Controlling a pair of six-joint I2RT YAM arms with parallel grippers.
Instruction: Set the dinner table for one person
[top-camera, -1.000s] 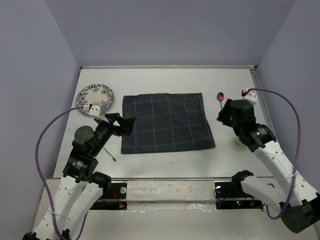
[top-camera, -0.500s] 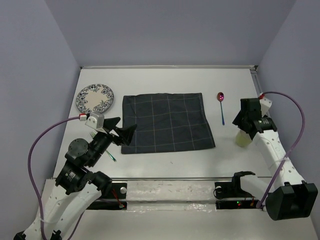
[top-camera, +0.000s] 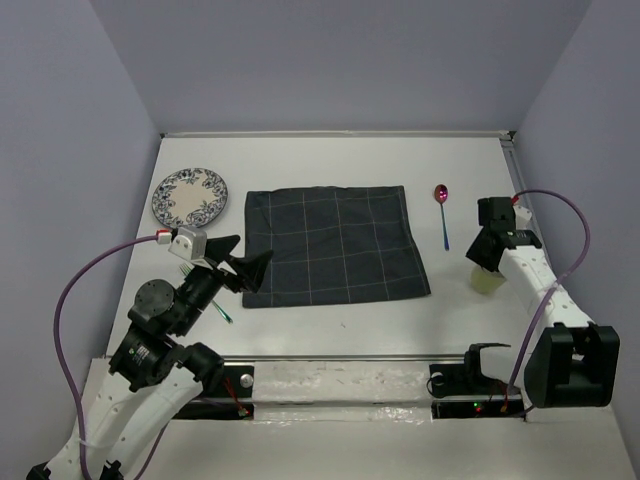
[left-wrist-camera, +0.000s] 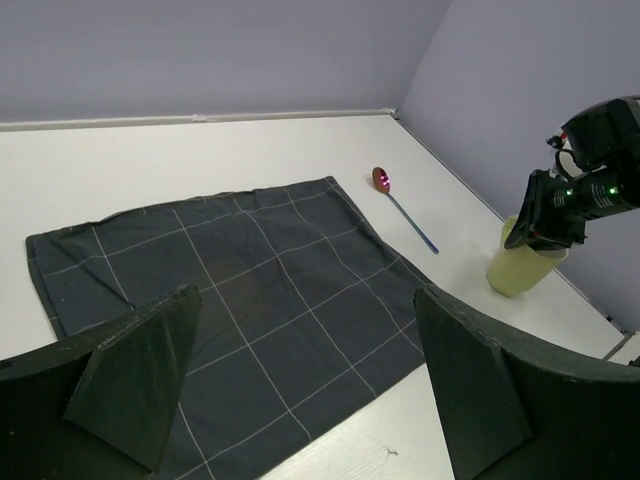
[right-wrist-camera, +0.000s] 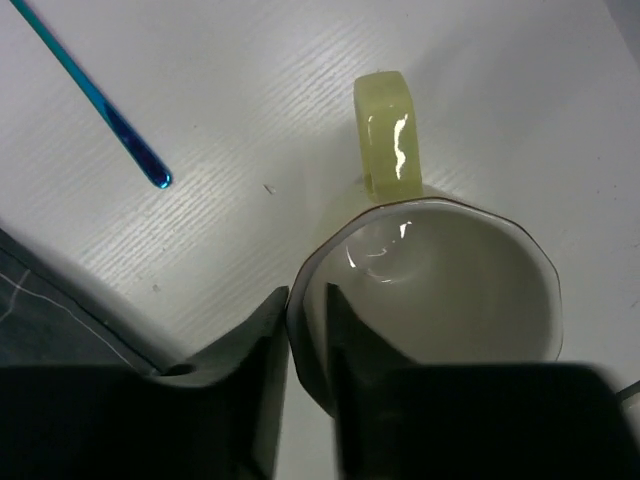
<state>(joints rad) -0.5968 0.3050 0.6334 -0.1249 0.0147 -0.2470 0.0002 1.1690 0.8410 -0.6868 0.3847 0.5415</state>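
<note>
Lavender walls close in on three sides, and between them we have the dinner table (top-camera: 330, 160), a plain white matte top that fills the whole floor of the enclosure. In its middle lies a dark navy cloth (top-camera: 335, 245) with thin pale grid lines, spread flat. Toward the far left corner sits a blue-patterned plate (top-camera: 190, 196), well apart from the cloth. Off the cloth's right edge we spot a spoon (top-camera: 442, 213), its pink bowl toward the far edge and its blue handle running toward the near edge.

Over at the right edge, the action: a pale yellow mug (right-wrist-camera: 450, 290) stands upright on the bare table, near the spoon's handle tip but not touching it. The right gripper (right-wrist-camera: 307, 400) comes down on it from above. In the wrist view we see one finger outside the wall and one inside the cup, both pressed against the rim on the side toward the cloth, so it is pinching the mug's wall.

On the left, the left gripper (left-wrist-camera: 310, 380) hangs above the near left corner of the cloth, its two dark fingers (left-wrist-camera: 140, 370) spread wide with nothing between them. Beside that arm, near the left edge, a thin green utensil (top-camera: 224, 313) lies on the table, partly hidden by the arm, so we cannot make out what it is.
</note>
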